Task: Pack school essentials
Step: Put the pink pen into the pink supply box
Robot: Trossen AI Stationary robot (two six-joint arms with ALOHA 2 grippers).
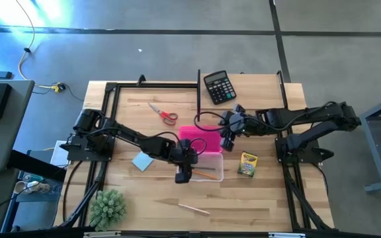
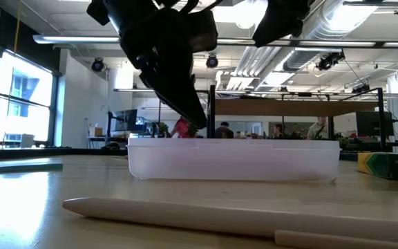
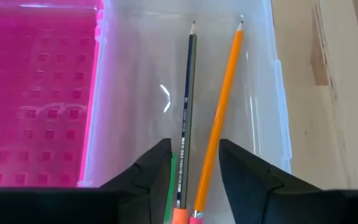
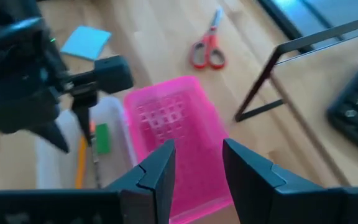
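Observation:
A clear case (image 1: 211,173) stands mid-table with its pink lid (image 1: 200,135) folded open toward the far side. Inside it lie a dark pencil (image 3: 187,99), an orange pencil (image 3: 224,99) and a green eraser (image 4: 101,138). My left gripper (image 3: 194,168) is open and tilts down over the case's near-left end, with the pencils' eraser ends between its fingers. My right gripper (image 4: 197,165) is open above the lid's far right corner, nothing between its fingers. Red-handled scissors (image 1: 164,114), a light-blue notepad (image 1: 142,161), a crayon box (image 1: 247,163) and a pen lie on the table.
A black calculator (image 1: 219,86) sits at the far edge beside a black frame post (image 1: 198,92). A green plant (image 1: 108,207) stands at the near left corner. In the low view the loose pen (image 2: 220,214) lies in front of the case (image 2: 233,162).

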